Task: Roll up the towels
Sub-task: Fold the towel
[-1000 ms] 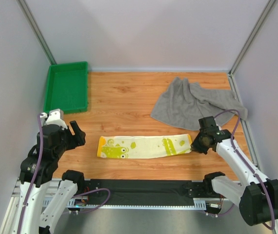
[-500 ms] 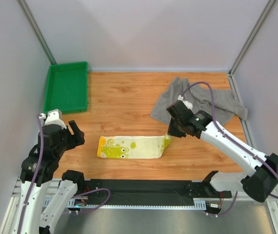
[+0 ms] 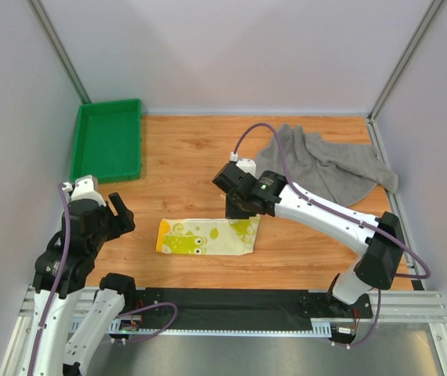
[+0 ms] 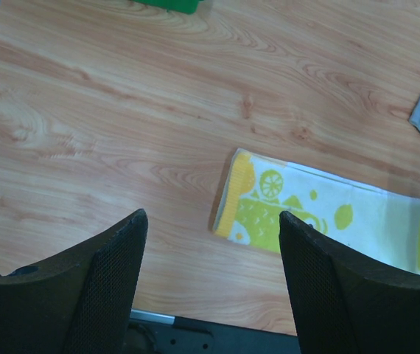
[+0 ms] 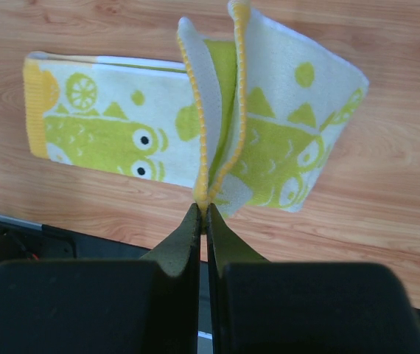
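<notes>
The fingers (image 5: 186, 243) of your right gripper (image 3: 244, 215) stay pinched on the hem of the printed towel (image 3: 196, 237). Its wrist view shows that. The hem is now carried left, doubling the cloth. Your left gripper (image 4: 211, 215) gapes empty left of it; the grey towel (image 3: 325, 168) lies right.

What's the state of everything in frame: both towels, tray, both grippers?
printed towel: left part flat on the table, right end lifted and bent back over it, not yet rolled
grey towel: crumpled at the far right, unrolled
green tray: flat at the far left corner
left gripper: open, holding nothing, near the printed towel's left end
right gripper: shut on the printed towel's edge
</notes>
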You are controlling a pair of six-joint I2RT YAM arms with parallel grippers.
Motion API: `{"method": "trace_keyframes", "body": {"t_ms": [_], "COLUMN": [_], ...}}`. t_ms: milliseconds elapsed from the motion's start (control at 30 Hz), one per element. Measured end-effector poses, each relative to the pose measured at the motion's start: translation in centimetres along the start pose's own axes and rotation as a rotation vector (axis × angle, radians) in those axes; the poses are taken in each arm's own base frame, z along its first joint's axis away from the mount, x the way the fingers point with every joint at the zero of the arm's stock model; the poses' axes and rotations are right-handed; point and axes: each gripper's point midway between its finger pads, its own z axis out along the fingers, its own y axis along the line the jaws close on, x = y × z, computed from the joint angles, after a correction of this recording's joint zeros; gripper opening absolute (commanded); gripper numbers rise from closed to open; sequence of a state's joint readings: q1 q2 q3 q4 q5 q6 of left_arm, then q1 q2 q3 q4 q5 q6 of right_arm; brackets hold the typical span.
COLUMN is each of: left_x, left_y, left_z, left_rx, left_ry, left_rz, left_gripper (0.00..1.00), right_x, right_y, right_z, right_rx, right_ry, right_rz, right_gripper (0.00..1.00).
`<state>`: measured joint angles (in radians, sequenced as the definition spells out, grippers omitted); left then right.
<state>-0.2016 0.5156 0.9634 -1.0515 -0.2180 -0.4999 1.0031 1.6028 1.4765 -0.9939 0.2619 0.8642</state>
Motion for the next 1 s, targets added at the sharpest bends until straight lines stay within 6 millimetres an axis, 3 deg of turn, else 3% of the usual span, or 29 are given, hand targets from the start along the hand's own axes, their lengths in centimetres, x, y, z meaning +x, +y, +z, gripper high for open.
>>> {"method": "trace_keyframes", "body": {"t_ms": [333,667,1000], "left_x": [0.0,0.0,0.0], "left_y": [0.2,0.2,0.3], "left_z": [0.0,0.0,0.0], "left_rx": [-0.010,-0.015,-0.018], "left_ry": [-0.003,-0.003,-0.004], "left_rz": [-0.008,-0.010,-0.010], "left_gripper": [0.78,0.78,0.78], "right_x": [0.7,2.0,3.1], "right_y": [4.8,7.6,10.7], "right_z": [1.5,3.4,3.9], "right_rx": [-0.032,-0.042,-0.085], "right_ry": [0.014,0.043,0.056], "right_rz": [-0.065,-0.104,-0.140], "right_gripper": [0.00,0.00,0.00]}}
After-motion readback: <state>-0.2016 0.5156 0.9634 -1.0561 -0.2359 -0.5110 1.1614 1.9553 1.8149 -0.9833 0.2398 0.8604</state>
